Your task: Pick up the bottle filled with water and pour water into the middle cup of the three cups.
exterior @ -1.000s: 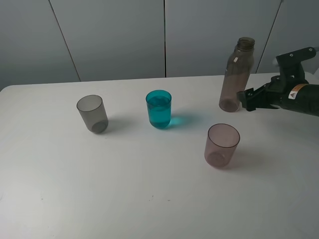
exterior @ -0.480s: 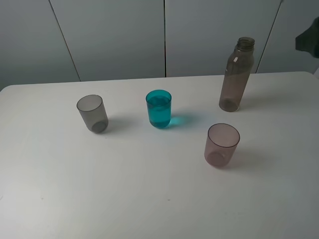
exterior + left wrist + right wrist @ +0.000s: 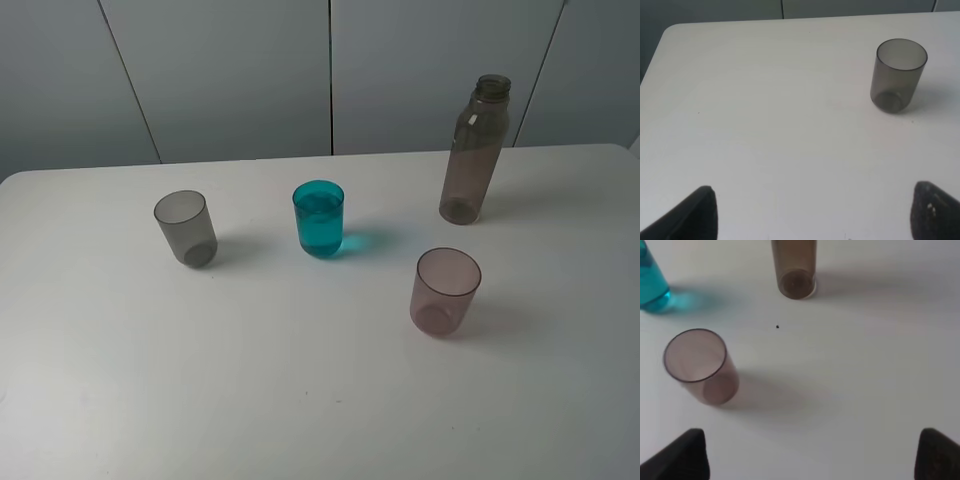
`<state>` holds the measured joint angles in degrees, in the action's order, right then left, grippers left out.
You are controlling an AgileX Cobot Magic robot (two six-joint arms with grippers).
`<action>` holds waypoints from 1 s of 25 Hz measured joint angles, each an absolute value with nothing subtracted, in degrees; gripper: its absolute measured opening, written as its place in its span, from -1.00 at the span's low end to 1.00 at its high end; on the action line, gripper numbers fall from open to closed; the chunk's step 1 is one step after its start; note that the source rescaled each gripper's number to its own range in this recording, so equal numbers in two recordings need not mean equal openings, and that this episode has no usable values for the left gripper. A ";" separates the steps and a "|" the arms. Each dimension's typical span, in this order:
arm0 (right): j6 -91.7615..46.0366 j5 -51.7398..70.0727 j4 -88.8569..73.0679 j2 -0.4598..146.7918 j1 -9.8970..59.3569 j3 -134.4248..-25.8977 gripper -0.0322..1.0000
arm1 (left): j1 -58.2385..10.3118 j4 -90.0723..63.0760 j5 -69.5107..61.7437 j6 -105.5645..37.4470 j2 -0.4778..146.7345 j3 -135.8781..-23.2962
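The smoky brown bottle (image 3: 474,150) stands upright and uncapped at the back right of the white table (image 3: 300,390); nothing holds it. The three cups stand upright: grey (image 3: 185,228) at the left, the teal middle cup (image 3: 318,218) with liquid showing inside, and pinkish-mauve (image 3: 445,291) nearer the front right. Neither arm shows in the high view. My right gripper (image 3: 810,457) is open and empty, looking over the mauve cup (image 3: 700,365) at the bottle's base (image 3: 795,270) and the teal cup's edge (image 3: 650,282). My left gripper (image 3: 812,220) is open, well short of the grey cup (image 3: 898,75).
Grey wall panels (image 3: 330,70) rise behind the table's far edge. The table's left corner (image 3: 670,30) shows in the left wrist view.
The right arm, a second ago right beside the bottle's base, has pulled away to the right and left the high view. The bottle and cups have not moved.
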<state>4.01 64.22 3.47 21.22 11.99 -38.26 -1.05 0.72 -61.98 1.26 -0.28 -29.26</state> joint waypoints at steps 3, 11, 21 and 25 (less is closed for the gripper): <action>3.90 64.34 3.36 11.89 12.09 -34.10 0.98 | -1.05 0.72 -61.98 1.26 -0.28 -29.26; 3.79 63.29 1.85 0.09 12.34 -29.46 0.98 | -1.05 0.72 -61.98 1.16 -0.28 -29.26; 3.17 62.94 0.82 -0.02 12.47 -29.46 0.98 | -1.05 0.72 -61.98 1.04 -0.28 -29.26; 2.83 62.94 0.68 -0.02 9.42 -29.46 0.98 | -1.05 0.72 -61.98 1.04 -0.28 -29.26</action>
<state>2.83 62.94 0.68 -0.02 9.42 -29.46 -1.05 0.72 -61.98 1.04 -0.28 -29.26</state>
